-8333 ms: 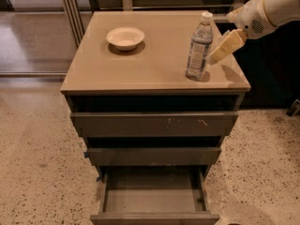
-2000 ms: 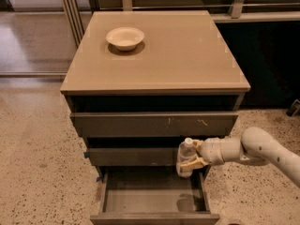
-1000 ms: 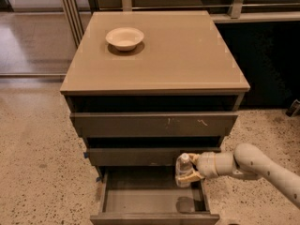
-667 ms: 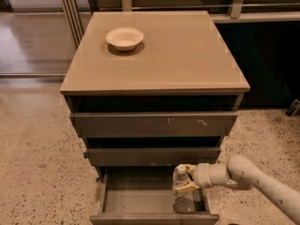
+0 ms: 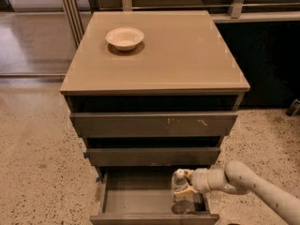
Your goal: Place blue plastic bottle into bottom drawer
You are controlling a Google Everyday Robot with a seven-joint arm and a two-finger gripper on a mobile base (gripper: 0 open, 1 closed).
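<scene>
In the bottom drawer (image 5: 133, 199), end effector (image 5: 184, 191) grips upright white-capped bottle (image 5: 177, 180).

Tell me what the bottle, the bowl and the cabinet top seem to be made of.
The blue plastic bottle, held by the gripper inside the bottom drawer, looks like clear plastic: see-through body, white cap. The cream bowl looks matte, perhaps paper pulp or ceramic; I cannot tell. The cabinet top seems smooth laminate or painted board, with a soft sheen.
</scene>
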